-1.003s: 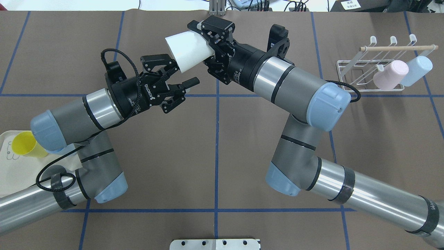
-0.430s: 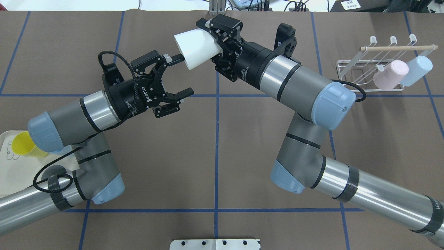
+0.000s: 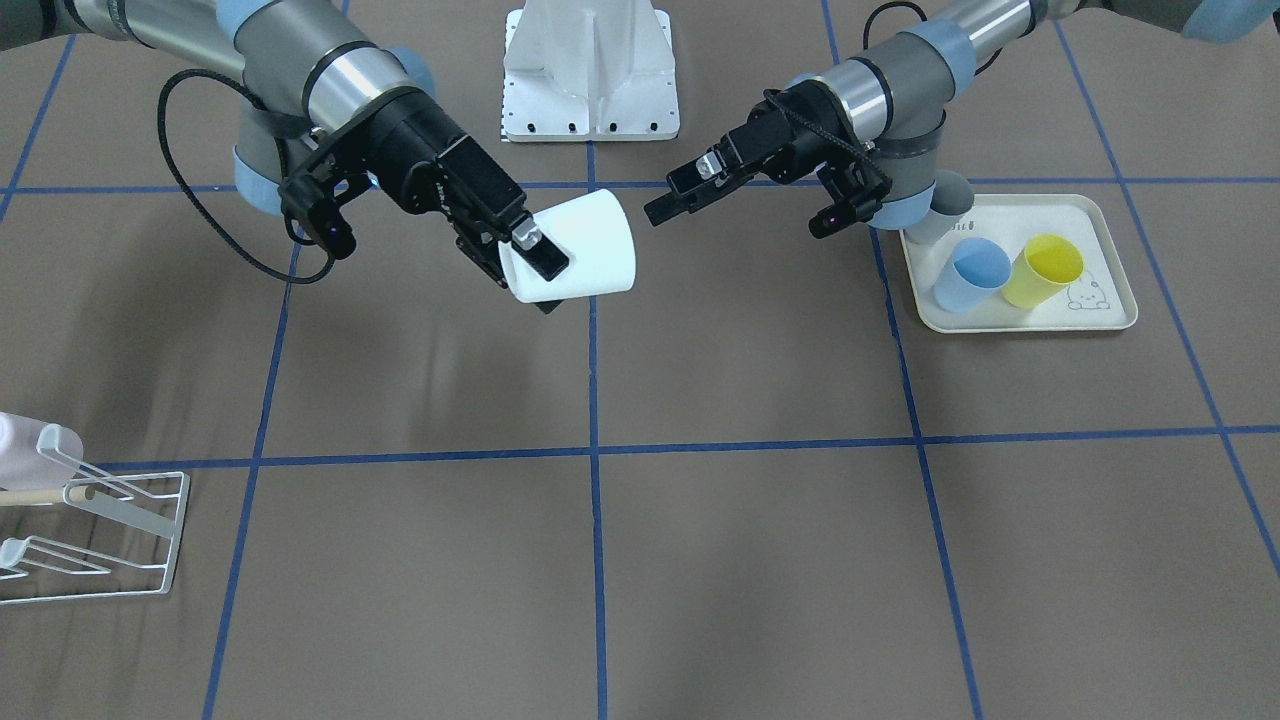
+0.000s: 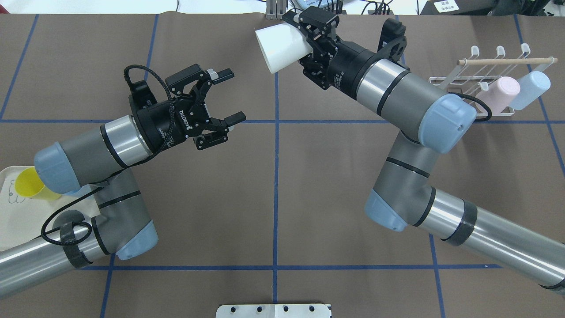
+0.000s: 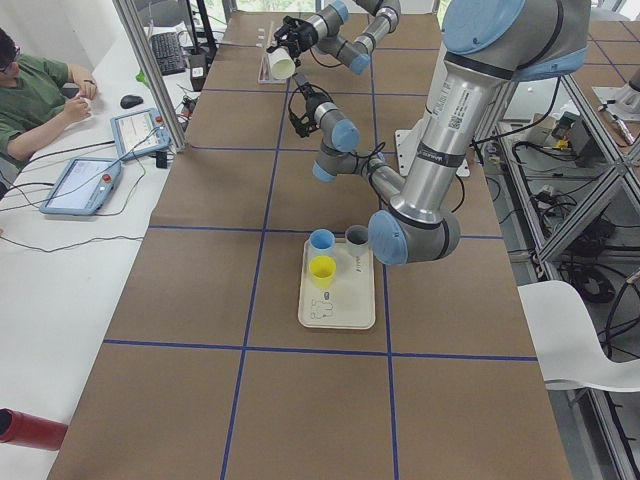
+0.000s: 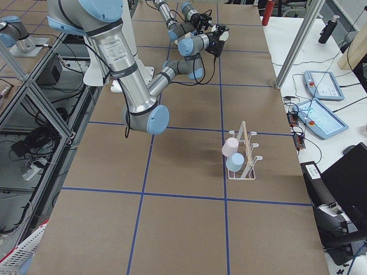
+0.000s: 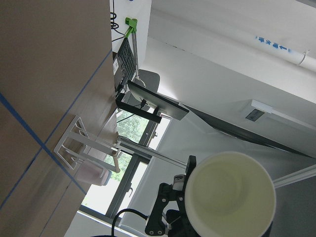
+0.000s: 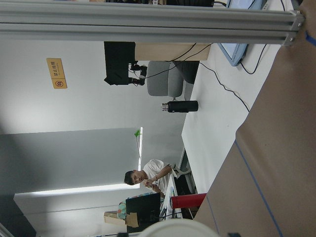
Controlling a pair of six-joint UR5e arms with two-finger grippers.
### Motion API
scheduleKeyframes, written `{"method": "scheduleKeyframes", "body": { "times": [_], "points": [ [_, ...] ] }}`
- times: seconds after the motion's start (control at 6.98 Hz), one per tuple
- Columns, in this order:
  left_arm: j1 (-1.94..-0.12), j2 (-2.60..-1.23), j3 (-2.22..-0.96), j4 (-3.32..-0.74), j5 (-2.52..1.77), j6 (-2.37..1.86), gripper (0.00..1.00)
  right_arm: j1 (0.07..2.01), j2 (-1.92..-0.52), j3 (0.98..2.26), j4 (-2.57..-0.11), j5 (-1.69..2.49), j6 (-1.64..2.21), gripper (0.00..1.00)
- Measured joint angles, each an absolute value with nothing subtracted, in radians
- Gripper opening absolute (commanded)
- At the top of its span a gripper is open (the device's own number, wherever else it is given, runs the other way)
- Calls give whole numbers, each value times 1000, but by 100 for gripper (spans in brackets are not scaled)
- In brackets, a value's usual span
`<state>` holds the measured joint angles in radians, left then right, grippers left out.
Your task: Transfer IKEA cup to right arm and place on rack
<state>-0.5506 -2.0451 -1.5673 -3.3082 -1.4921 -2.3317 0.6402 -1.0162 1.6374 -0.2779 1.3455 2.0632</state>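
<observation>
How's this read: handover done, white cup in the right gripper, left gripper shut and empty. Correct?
One error: the left gripper is open, not shut. The overhead view shows its jaws spread wide with nothing between them. The rest stands: the right gripper holds the white cup.
</observation>
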Motion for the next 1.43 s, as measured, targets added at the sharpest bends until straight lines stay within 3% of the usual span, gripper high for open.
{"method": "scheduleKeyframes", "body": {
  "times": [0.57,1.15,1.43],
  "points": [
    [-568,-2006,-1619,-3174,-1491,-2121,100,747,-1072,1654,-446,1338,1765,0],
    [-573,-1909,-2033,-2412,-1490,-1716,100,768,-1151,1755,-890,1105,1376,0],
    [-591,-1889,-2133,-2181,-1513,-1619,100,770,-1242,1760,-933,1052,1181,0]
  ]
}}
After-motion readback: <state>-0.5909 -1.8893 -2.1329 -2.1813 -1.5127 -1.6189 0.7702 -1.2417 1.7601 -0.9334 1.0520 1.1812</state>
